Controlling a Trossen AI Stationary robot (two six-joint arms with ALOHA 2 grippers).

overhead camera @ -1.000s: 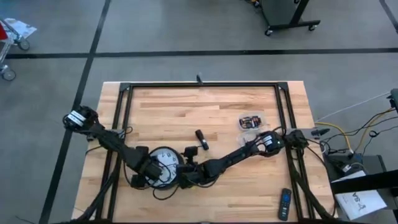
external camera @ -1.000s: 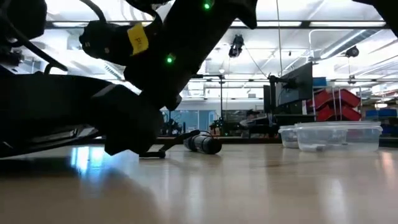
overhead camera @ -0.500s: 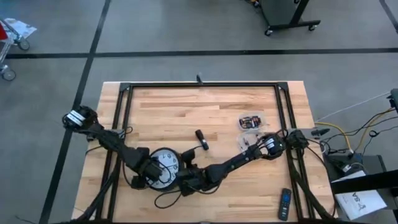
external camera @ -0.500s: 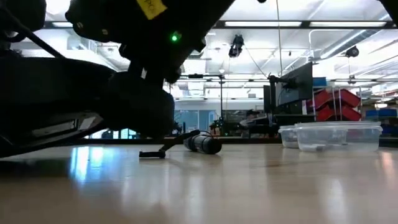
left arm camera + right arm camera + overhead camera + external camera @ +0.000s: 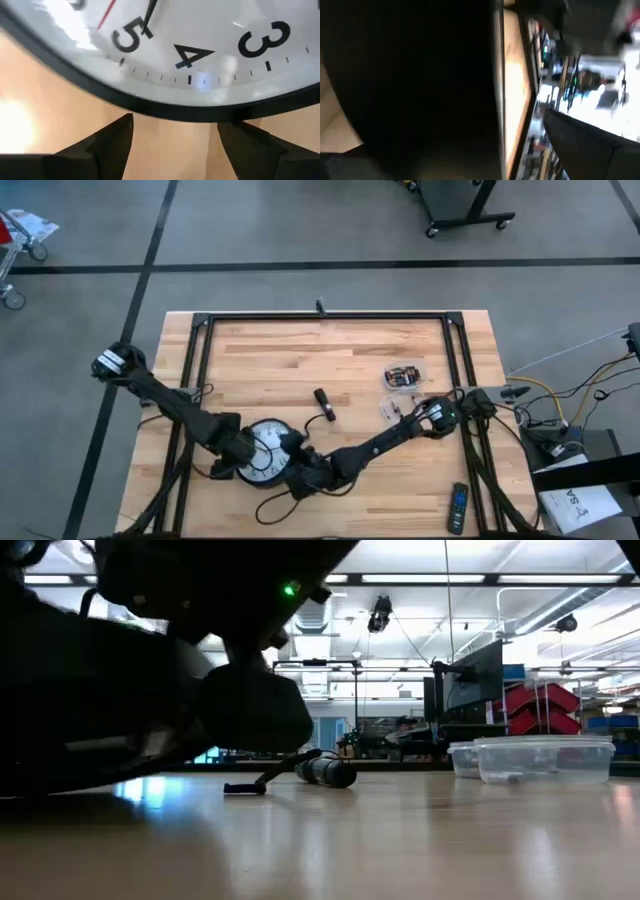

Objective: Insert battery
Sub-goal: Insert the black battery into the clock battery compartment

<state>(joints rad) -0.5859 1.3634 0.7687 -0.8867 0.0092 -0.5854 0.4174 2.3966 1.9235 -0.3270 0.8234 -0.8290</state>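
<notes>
On the pale wooden plank table [image 5: 300, 350], a round white wall clock with a black rim [image 5: 262, 455] lies face up near the front edge, at about seven o'clock from the table's centre. Both dark arms meet over it. The left gripper [image 5: 250, 463] comes in from nine o'clock and sits at the clock's left side; in the left wrist view its two dark fingers [image 5: 107, 142] stand spread apart just short of the black rim, over bare wood, with the clock face [image 5: 200, 40] showing the numerals 3, 4 and 5 just beyond them. They grip nothing that can be seen. The right gripper [image 5: 298, 470] reaches in from three o'clock and lies at the clock's right edge. Whether its fingers are parted or closed cannot be told, since the right wrist view is mostly dark.

A small black cylindrical object with a thin stalk [image 5: 323, 402] lies near the table's centre, well apart from the clock; the low view shows it lying on its side [image 5: 322, 771]. A clear plastic tub with small items inside [image 5: 404, 376] sits at about three o'clock, and a second clear piece [image 5: 390, 409] lies just in front of it. No battery can be made out. A black remote control [image 5: 457, 508] rests at the front right corner.
</notes>
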